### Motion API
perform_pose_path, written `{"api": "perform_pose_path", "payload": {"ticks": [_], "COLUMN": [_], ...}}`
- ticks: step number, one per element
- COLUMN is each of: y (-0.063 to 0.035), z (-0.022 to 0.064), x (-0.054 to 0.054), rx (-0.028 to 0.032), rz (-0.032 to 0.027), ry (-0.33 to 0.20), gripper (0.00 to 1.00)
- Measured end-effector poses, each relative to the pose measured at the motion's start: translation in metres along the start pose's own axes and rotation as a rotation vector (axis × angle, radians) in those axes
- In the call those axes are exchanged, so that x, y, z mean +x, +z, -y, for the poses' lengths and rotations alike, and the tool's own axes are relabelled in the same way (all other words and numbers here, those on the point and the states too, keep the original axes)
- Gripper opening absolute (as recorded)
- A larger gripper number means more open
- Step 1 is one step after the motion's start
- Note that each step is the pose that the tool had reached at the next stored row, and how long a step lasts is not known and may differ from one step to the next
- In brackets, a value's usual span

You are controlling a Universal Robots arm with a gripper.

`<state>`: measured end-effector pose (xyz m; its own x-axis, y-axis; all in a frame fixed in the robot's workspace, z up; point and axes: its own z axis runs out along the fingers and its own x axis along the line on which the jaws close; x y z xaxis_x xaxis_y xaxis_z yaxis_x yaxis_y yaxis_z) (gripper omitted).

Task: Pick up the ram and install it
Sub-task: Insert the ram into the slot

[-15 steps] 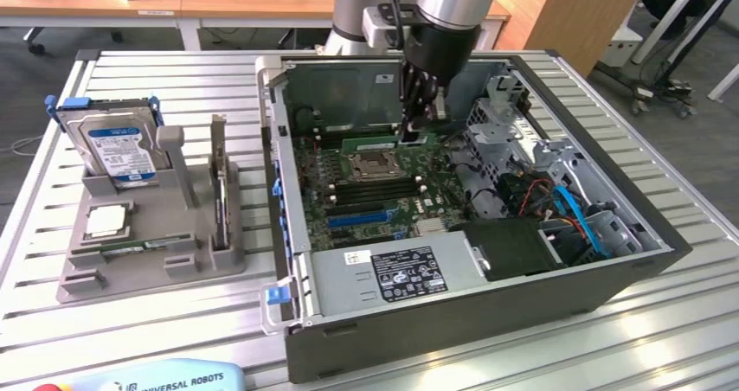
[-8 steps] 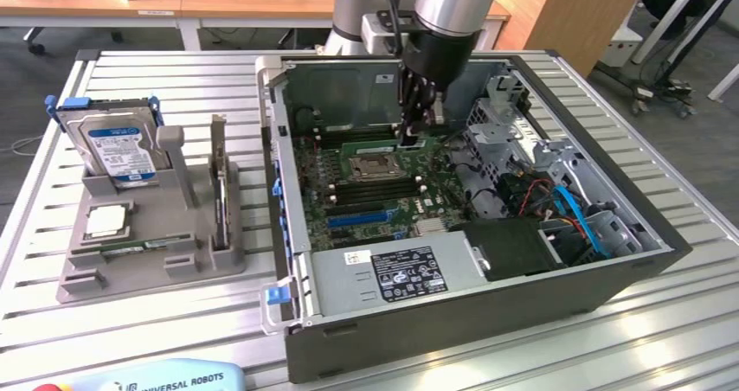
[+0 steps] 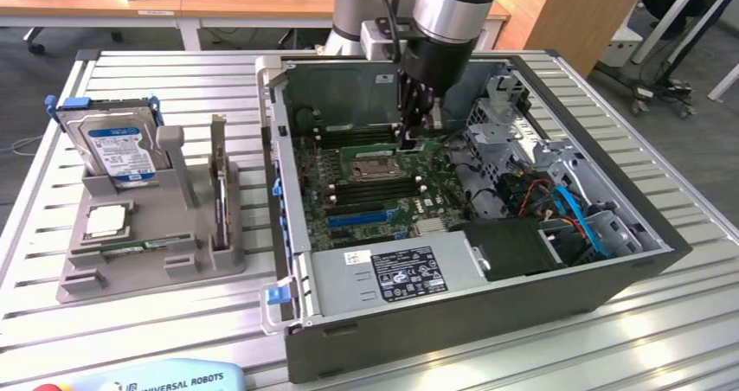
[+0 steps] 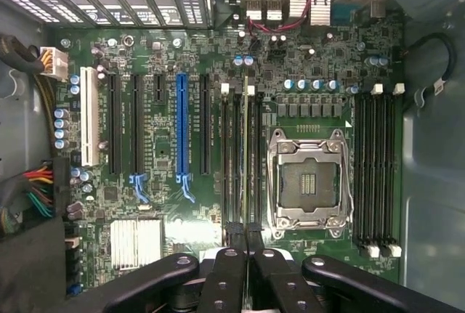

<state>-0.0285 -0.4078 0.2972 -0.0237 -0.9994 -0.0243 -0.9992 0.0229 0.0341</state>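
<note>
Now my claw (image 4: 248, 244) is clenched on the ram (image 4: 245, 153), which stands edge-on at the memory slots just beside the empty processor socket (image 4: 308, 182). Pickup is done; whether it's pressed home, I cannot tell. I count one ram in hand, one socket, and one hard drive (image 3: 116, 149) well apart.
</note>
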Motion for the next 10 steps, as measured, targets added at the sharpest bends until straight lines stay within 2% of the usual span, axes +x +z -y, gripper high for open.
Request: {"api": "perform_pose_path", "payload": {"ticks": [5, 10], "y": [0.0043, 0.0046], "z": [0.0001, 0.0002], "x": [0.0001, 0.0001], "rx": [0.0001, 0.0001], "rz": [0.0, 0.0], "ry": [0.001, 0.001], "gripper": [0.11, 0.11]}}
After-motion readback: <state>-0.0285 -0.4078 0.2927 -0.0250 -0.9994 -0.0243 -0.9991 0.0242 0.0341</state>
